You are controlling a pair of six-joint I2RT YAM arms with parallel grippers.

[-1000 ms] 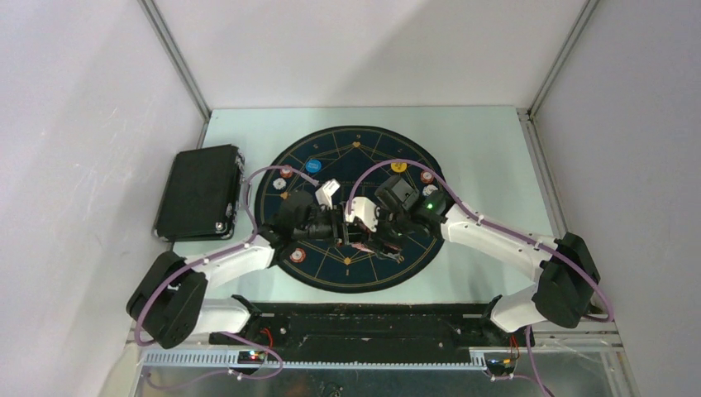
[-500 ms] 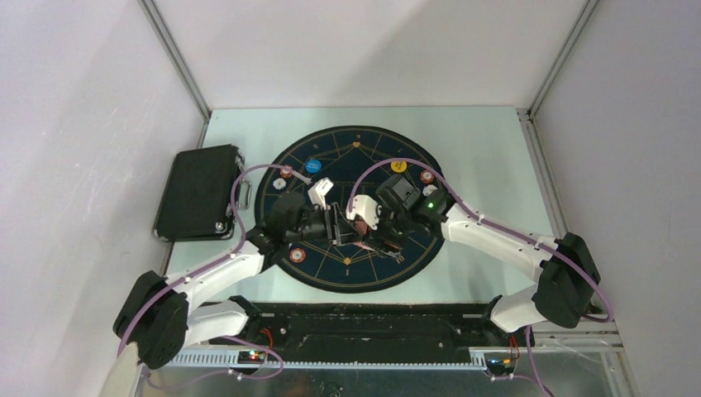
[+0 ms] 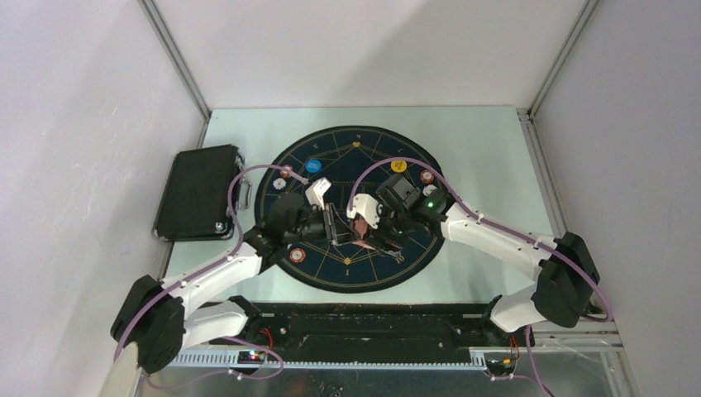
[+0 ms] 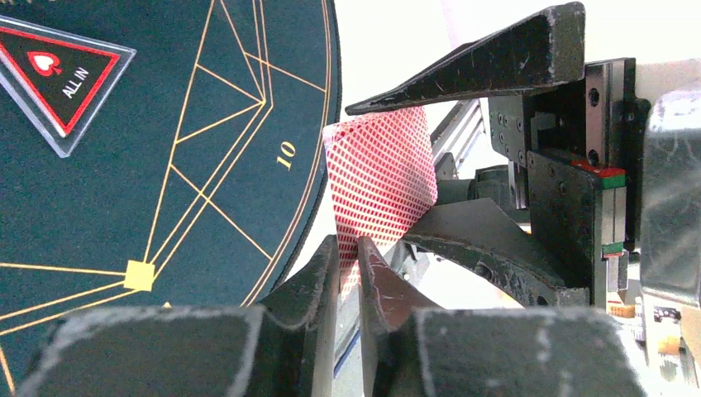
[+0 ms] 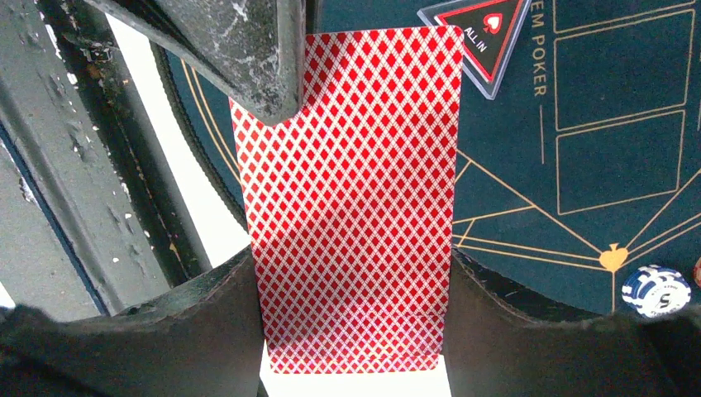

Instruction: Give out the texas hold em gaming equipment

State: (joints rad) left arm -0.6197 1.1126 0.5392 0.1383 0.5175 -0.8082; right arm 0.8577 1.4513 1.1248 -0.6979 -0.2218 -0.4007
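**Left gripper [image 4: 347, 252] closes on the playing cards [image 5: 355, 190]**
Jaws wide a second ago now pinch the cards' edge above the mat's [image 3: 364, 145] middle; right gripper [image 5: 351, 289] clamps them across their width, a handover likely

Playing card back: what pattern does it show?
The card shows red-and-white diamond lattice; best in right wrist view.

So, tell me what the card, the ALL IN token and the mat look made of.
Card: thin coated paper or plastic, smooth; printed red lattice.
Token: hard plastic, glossy; clear rim around the printed face.
Mat: probably fabric or rubber, matte; no glare, gold printed lines.
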